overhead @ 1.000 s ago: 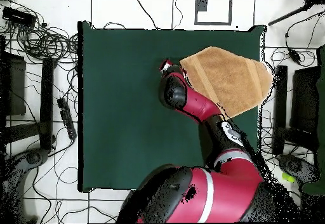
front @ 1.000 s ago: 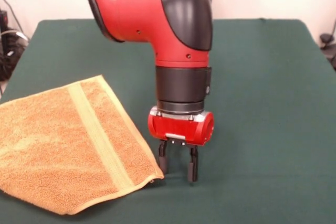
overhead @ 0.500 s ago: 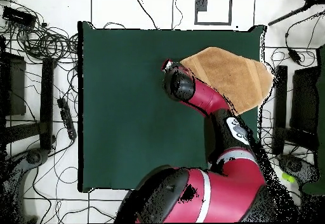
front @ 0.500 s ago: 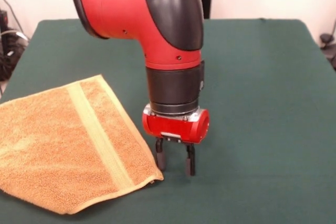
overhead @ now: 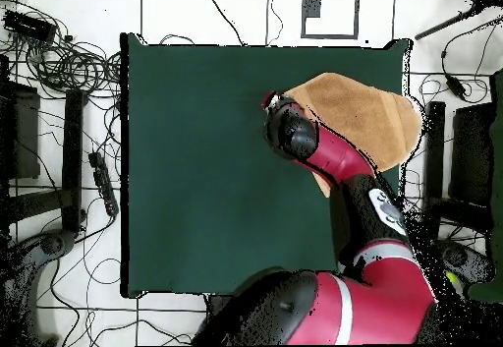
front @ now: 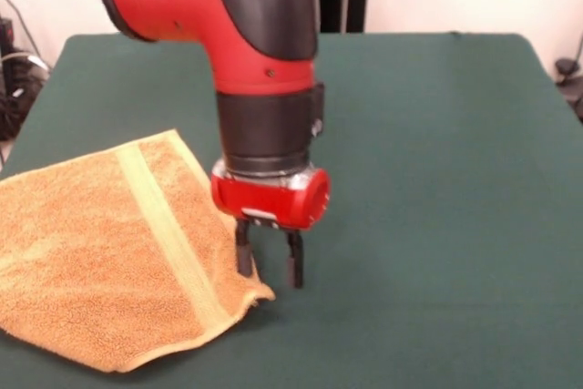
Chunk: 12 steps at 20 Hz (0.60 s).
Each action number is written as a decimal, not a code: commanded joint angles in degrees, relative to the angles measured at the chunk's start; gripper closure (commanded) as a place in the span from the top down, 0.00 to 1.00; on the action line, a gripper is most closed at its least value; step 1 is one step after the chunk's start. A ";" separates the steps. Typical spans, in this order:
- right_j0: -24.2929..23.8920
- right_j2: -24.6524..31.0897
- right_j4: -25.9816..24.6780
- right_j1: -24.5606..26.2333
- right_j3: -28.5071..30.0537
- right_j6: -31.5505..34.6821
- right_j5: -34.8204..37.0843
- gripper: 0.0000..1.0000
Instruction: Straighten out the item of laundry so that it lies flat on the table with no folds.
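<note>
Towel (front: 100, 252) cropped at left edge

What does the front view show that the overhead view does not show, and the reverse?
Only the front view shows the gripper, open, one finger at the towel's corner hem, and the pale stripe. Only the overhead view shows the whole table and the towel reaching over the table's edge. Both show the orange-tan towel and the red arm over it.
</note>
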 commanded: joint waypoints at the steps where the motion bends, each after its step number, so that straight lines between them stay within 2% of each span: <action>1: 0.91 3.78 2.51 -8.51 10.38 11.97 6.85 1.00; 5: 0.54 4.11 2.76 -9.01 11.07 11.56 7.14 1.00; 8: 1.36 3.53 1.97 -5.65 10.09 11.97 2.10 1.00; 12: 3.48 1.70 2.35 -1.90 7.12 12.69 -0.84 1.00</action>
